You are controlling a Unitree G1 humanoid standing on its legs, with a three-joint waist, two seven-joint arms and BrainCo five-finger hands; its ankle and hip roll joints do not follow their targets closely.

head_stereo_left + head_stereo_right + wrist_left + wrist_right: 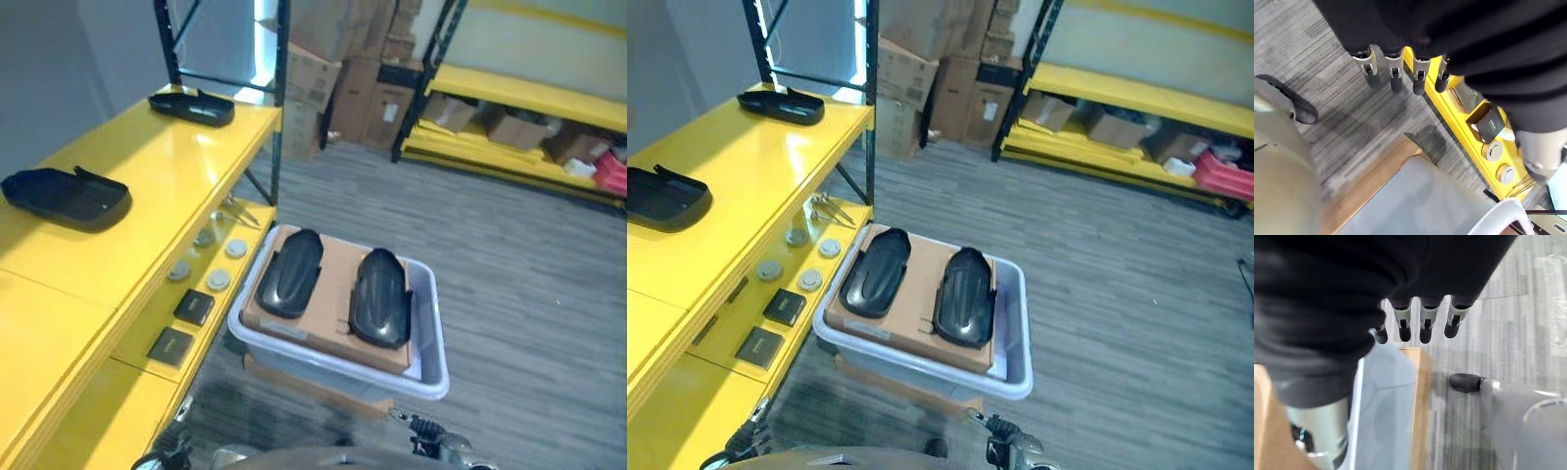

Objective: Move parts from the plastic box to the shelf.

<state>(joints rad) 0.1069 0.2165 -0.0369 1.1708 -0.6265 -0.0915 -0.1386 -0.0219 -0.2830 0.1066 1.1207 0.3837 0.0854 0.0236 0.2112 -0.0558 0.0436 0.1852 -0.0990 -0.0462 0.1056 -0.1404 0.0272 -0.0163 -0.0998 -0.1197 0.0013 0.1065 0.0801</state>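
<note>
We see the left robot hand point(1400, 73) in its wrist view with fingers point(1395, 78) hanging straight and relaxed, holding nothing, over the grey floor point(1352, 112); just past those fingertips runs the yellow edge of the shelf point(1459, 122), with a small black block point(1488, 122) and round grey discs point(1493, 152) on its lower level. The right robot hand point(1422, 323) in its own wrist view is the same: fingers point(1426, 328) straight, loose, empty. Right below and beyond its fingertips sits the rim of the plastic box point(1386, 382), pale grey and translucent, with a brown cardboard edge beside it. From the head views the plastic box point(431, 333) stands on the floor ahead of both hands, just beside the shelf, resting on a cardboard base. Inside it a cardboard sheet point(333, 294) carries two black parts side by side, the left part point(290, 272) and the right part point(380, 297), close but apart. Further out to the left-hand side, the shelf top point(147, 186) already holds two more black parts, a near one point(67, 197) and a far one point(192, 106), well apart. Cardboard boxes point(343, 69) are stacked at the far wall, and another yellow rack point(519, 117) with cartons stands far off on the right-hand side.
</note>
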